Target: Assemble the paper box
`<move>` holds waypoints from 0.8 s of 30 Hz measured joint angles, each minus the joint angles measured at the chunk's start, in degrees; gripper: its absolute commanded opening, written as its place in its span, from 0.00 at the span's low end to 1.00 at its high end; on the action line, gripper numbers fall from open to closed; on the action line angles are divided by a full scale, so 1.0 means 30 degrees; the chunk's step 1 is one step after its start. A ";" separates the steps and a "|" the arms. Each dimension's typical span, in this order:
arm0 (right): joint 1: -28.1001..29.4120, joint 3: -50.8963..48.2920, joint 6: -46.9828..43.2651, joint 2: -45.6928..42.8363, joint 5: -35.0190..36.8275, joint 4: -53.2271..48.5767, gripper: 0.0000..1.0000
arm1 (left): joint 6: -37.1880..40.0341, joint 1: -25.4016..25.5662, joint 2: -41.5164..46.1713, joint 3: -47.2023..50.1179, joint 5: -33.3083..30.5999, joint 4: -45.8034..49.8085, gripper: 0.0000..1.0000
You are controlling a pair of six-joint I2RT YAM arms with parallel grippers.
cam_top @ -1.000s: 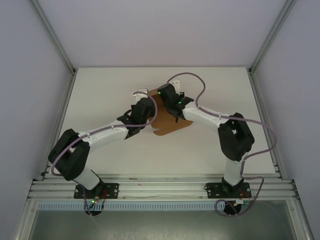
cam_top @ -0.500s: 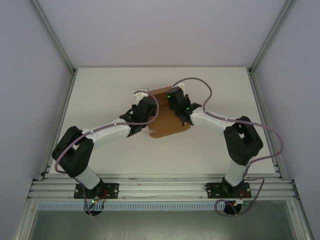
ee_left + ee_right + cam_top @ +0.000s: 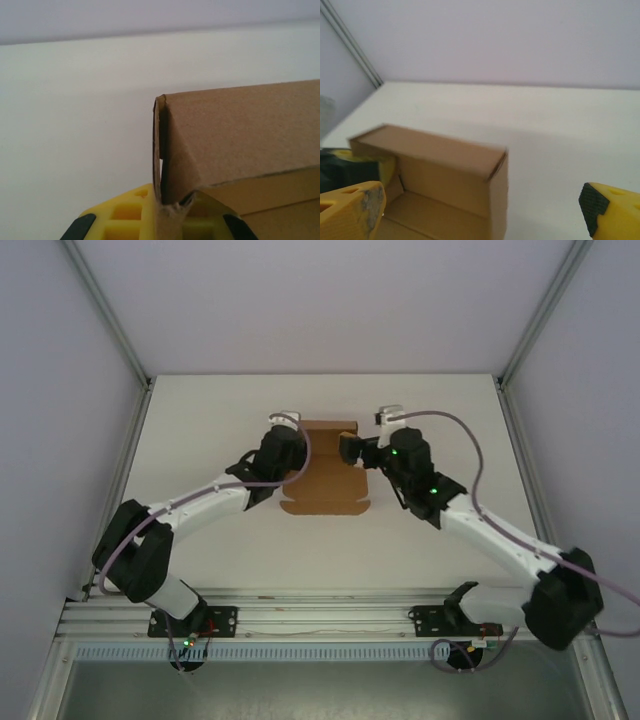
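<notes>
Partly: paper box [image 3: 322, 480] walls up, front flap flat; left gripper [image 3: 159, 221] pinches wall, right gripper [image 3: 482, 210] spread, empty.

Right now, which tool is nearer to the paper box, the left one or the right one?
Left. The left tool clamps the left wall of the paper box, touching it. The right tool hangs open at the right wall, its fingers clear of the cardboard.

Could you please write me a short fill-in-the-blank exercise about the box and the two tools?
1. The paper box is held above a ____ table.
2. The right tool is ____, not shut.
3. A wall of the box stands between the left tool's ____ fingers.
Missing words: white, open, yellow.
</notes>
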State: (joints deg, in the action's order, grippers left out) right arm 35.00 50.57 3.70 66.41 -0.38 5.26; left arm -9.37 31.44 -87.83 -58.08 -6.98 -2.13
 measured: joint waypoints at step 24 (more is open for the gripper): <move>-0.5348 -0.2543 0.3563 -0.4116 0.1654 -0.8947 1.00 | 1.7150 0.1559 -1.2014 -1.4112 0.3672 1.6356 0.00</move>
State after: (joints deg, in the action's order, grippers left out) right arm 18.96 42.94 14.39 54.06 4.58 -21.58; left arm 42.09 36.12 -123.87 -100.42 4.03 46.94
